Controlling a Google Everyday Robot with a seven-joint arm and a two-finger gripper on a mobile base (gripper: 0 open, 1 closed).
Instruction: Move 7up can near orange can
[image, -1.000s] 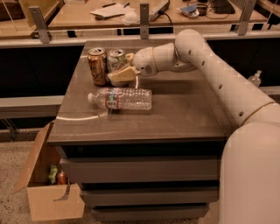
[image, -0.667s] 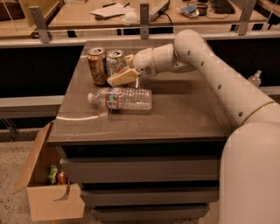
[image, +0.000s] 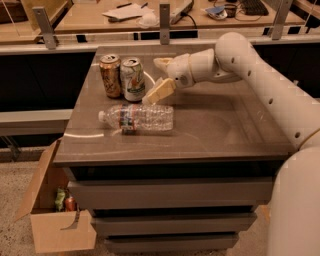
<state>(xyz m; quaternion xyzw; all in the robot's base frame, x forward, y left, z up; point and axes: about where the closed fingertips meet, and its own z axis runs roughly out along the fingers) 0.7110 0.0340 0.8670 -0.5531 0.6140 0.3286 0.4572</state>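
The 7up can (image: 132, 79), white-silver with green markings, stands upright at the back left of the table (image: 225, 125). It is right beside the orange can (image: 110, 75), nearly touching it. My gripper (image: 151, 80) is just to the right of the 7up can, open and empty. One finger (image: 161, 61) is clear of the can's right side. The other finger (image: 159, 91) is in front of it, close to the can's base. The white arm reaches in from the right.
A clear plastic bottle (image: 137, 117) lies on its side in front of the cans, just below the gripper. A cardboard box (image: 55, 220) with small items sits on the floor at the lower left. A railed counter (image: 160, 30) with clutter runs behind the table.
The gripper has let go of the 7up can and drawn back a little to the right. The can stays beside the orange can.
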